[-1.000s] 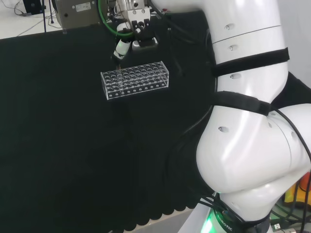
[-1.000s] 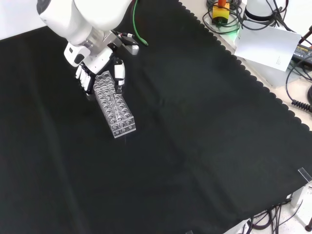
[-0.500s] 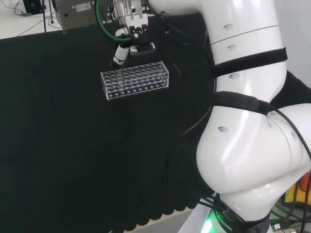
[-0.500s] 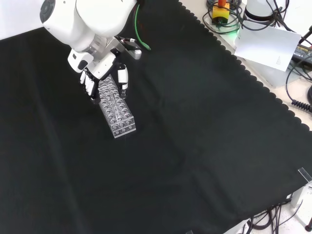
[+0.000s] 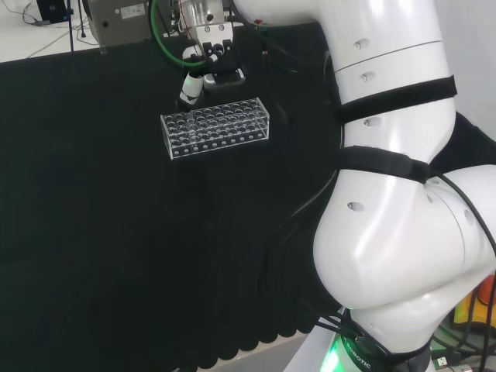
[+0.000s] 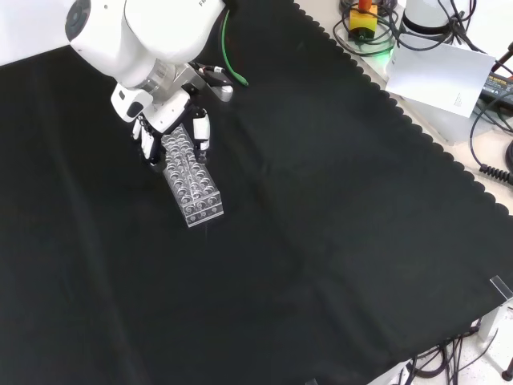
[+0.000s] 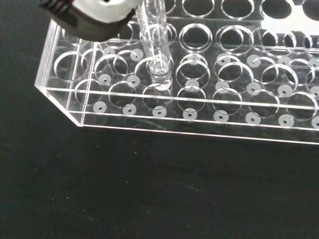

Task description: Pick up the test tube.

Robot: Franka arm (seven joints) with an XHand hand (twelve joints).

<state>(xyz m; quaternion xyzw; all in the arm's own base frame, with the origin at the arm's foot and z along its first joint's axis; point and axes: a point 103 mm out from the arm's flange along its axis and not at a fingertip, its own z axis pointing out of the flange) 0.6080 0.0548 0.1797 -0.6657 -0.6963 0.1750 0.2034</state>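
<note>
Standing upright, clear test tube [image 7: 153, 40], in rack [image 7: 164, 124]

- The test tube rack [image 7: 189, 74] looks like clear, glossy plastic with smooth, polished edges that catch the light; in the head view the rack [image 5: 215, 127] shows the same see-through walls.
- The test tube [image 7: 154, 40] is clear and glossy, either glass or plastic; which one cannot be told.
- The black cloth [image 6: 321, 241] over the bench is matt, finely textured fabric with soft creases and a scalloped edge.
- The hand [image 6: 171, 128] has smooth white shells with black parts between them, plastic by the look.
- The arm's links [image 5: 403, 256] are glossy white with a smooth finish, crossed by matt black bands.
- A green cable [image 6: 232, 72] by the wrist has a smooth sheath.
</note>
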